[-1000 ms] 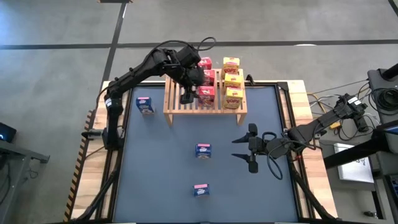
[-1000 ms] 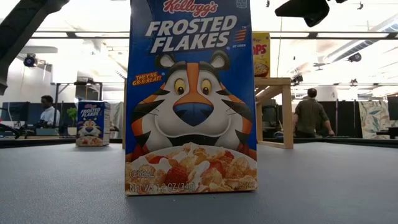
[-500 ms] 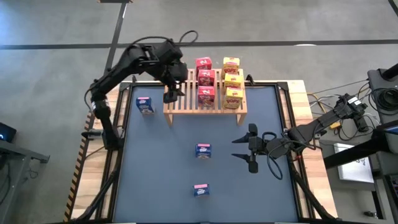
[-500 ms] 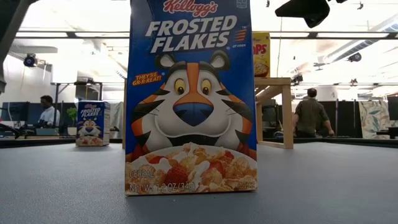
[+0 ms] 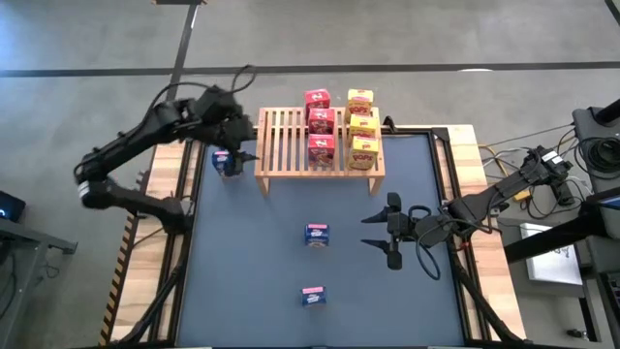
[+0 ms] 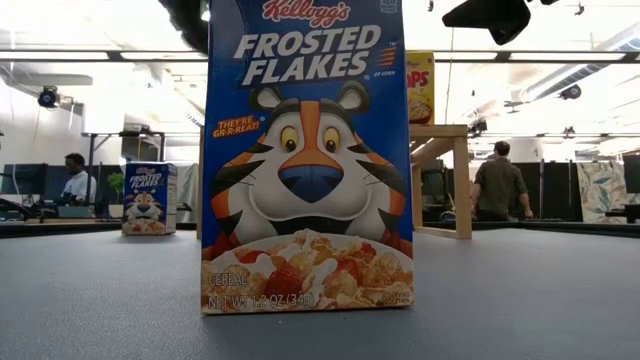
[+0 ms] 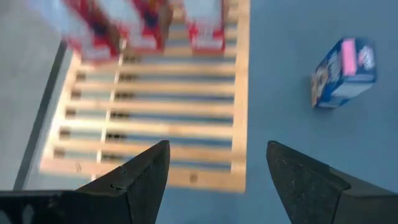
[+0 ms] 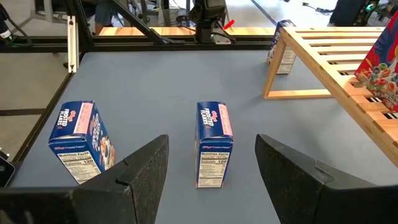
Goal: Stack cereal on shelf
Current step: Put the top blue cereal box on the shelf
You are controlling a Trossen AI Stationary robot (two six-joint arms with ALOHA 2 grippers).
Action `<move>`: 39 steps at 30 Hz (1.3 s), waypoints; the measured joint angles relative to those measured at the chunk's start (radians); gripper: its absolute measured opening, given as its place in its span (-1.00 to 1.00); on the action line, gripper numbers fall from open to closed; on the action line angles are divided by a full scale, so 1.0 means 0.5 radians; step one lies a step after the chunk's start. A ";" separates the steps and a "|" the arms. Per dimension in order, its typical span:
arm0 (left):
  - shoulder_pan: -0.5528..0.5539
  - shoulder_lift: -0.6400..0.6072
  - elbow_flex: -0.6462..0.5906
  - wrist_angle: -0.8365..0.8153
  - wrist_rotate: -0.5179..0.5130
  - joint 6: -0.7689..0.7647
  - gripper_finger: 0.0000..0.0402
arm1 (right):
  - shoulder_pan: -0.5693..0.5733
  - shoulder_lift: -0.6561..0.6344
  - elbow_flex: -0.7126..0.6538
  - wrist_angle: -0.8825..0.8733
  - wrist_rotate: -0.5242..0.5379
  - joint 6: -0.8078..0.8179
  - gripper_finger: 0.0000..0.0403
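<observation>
High view: six boxes, red and yellow, are seen on the shelf [image 5: 320, 145]; three blue boxes stay off it, one [image 5: 226, 163] just beside its left end, under the left gripper [image 5: 239, 155]. Left wrist view: the jaws are parted and empty above the shelf's bare slats. Right wrist view: the right gripper [image 8: 211, 171] is open, empty, facing the mid-table box [image 8: 213, 143]. Boxes judged light, stiff, easily tipped or crushed; best pinched across the narrow sides.

Low view: the big blue cardboard cereal box [image 6: 305, 150] blocks most of my light wooden slatted shelf [image 6: 445, 175]; red boxes [image 7: 143, 28] motion-blurred on my left wrist.
</observation>
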 joint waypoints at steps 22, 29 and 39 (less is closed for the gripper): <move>0.451 0.001 -0.806 0.147 -0.603 -0.013 0.30 | 0.000 0.000 0.000 0.001 0.002 -0.013 0.13; 0.486 0.179 -0.805 0.134 -0.732 0.008 0.43 | 0.000 0.000 0.000 0.001 0.002 -0.014 0.13; 0.537 0.175 -0.801 0.086 -0.756 0.031 0.46 | 0.000 0.000 0.000 0.000 0.002 -0.008 0.13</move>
